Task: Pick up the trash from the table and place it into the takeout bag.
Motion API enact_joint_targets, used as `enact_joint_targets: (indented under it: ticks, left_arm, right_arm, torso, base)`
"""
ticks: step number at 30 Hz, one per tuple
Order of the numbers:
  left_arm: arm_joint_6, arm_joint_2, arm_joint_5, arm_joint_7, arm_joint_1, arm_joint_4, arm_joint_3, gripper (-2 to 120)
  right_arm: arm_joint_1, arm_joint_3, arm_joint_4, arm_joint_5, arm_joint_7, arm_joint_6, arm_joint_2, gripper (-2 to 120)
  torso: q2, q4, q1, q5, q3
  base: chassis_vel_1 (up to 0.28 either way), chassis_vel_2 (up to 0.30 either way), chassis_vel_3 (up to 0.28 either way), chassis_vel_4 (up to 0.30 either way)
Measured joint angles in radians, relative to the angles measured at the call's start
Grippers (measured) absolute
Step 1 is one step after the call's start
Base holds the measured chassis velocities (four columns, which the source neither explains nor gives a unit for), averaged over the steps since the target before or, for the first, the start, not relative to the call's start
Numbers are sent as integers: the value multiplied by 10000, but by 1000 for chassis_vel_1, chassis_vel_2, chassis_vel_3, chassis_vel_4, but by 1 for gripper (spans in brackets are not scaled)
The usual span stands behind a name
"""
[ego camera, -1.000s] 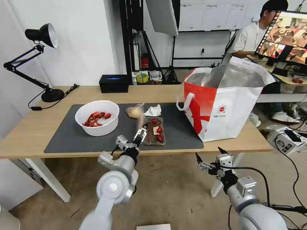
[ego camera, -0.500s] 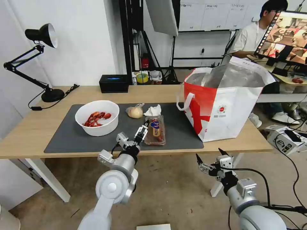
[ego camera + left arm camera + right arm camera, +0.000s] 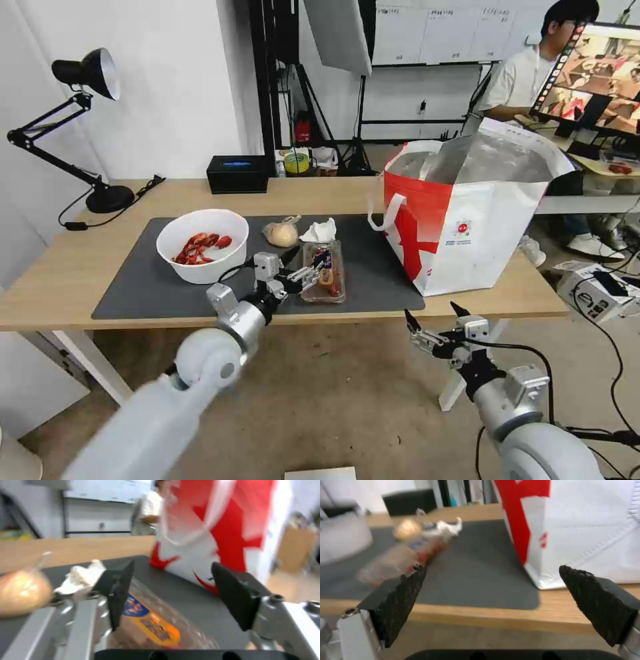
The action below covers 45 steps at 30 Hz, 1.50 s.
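Note:
On the dark mat (image 3: 140,287) of the table (image 3: 60,280) stand a white bowl (image 3: 202,245) with red shellfish scraps, a clear bag around a beige lump (image 3: 281,233), a crumpled tissue (image 3: 320,231) and a clear plastic tray (image 3: 325,275). My left gripper (image 3: 305,261) is open at the tray's left side, just above it. In the left wrist view the tray (image 3: 150,625) lies below and between the spread fingers of the left gripper (image 3: 176,595), with the tissue (image 3: 81,576) beyond. The red-and-white takeout bag (image 3: 467,220) stands open at the right. My right gripper (image 3: 432,321) is open, in front of the table's front edge.
A black box (image 3: 237,173) with a blue mark sits at the table's back edge, and a black desk lamp (image 3: 87,73) stands at the far left. A person sits at a monitor behind the bag. Bare mat lies between tray and bag.
My left arm has reached forward and turned, bringing its open gripper slightly up at the tray's left side. The right gripper has barely shifted.

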Motion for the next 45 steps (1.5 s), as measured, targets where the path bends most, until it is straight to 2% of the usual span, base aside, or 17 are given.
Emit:
enact_joint_targets:
  ticks: [1,2,3,4,6,7,9,11,15,20,22,24,26,34,45]
  left_arm:
    - [-85,117,226,348,-125,100,97,56]
    - [-273,259,739,1076,-356,325,238,48]
    - [-350,313,906,1382,-474,453,313,44]
    - [-350,313,906,1382,-474,453,313,44]
    - [-483,468,1051,2023,-853,826,614,32]
    - [-483,468,1051,2023,-853,826,614,32]
    - [-532,704,1034,2335,-1293,1161,1009,21]
    - [-532,779,1010,2399,-1434,1255,1151,17]
    - [-643,989,957,2502,-2131,1735,1840,1]
    - [-685,926,975,2510,-2578,1893,2345,0]
    - [-690,721,973,2465,-2879,2192,2649,0]
    - [-690,721,973,2465,-2879,2192,2649,0]
    - [-722,426,974,2409,-3324,2639,3055,0]
    - [-753,198,959,2393,-3861,3139,3532,0]
    - [-795,365,900,2404,-3986,3240,3650,0]
  right_arm:
    - [7,0,54,234,7,12,22,100]
    - [67,3,114,726,31,22,33,100]
    - [107,4,118,925,65,28,32,100]
    - [107,4,118,925,65,28,32,100]
    - [183,3,96,1147,148,40,27,100]
    - [183,3,96,1147,148,40,27,100]
    - [212,-34,40,1203,165,42,86,100]
    - [218,-49,22,1239,165,43,114,100]
    - [280,-82,-53,1449,167,42,198,100]
    - [298,-81,-115,1465,166,42,205,100]
    - [336,-85,-173,1465,165,42,217,100]
    - [336,-85,-173,1465,165,42,217,100]
    - [335,-91,-223,1464,160,39,319,100]
    - [322,-67,-263,1562,154,19,407,100]
    - [1172,-158,-490,3584,297,112,145,100]
  torso:
    - [0,0,0,0,0]
    - [0,-2,-1,-1,-1]
    - [0,-2,-1,0,-1]
    - [0,-2,-1,0,-1]
    - [0,-1,0,-1,-1]
    - [0,-1,0,-1,-1]
    - [0,-1,-1,1,-1]
    - [0,-2,0,3,-1]
    - [0,-1,0,1,0]
    - [0,-1,-1,3,-1]
    - [0,-2,-1,2,-1]
    - [0,-2,-1,2,-1]
    - [0,-2,0,3,0]
    - [1,-1,-1,2,0]
    - [0,0,-1,2,0]
  base:
    - [0,0,0,0]
    - [0,0,0,0]
    - [0,0,0,0]
    - [0,0,0,0]
    - [0,0,0,0]
    - [0,0,0,0]
    - [0,0,0,0]
    - [0,0,0,0]
    - [0,0,0,0]
    - [0,0,0,0]
    - [0,0,0,0]
    - [0,0,0,0]
    - [0,0,0,0]
    - [0,0,0,0]
    - [0,0,0,0]
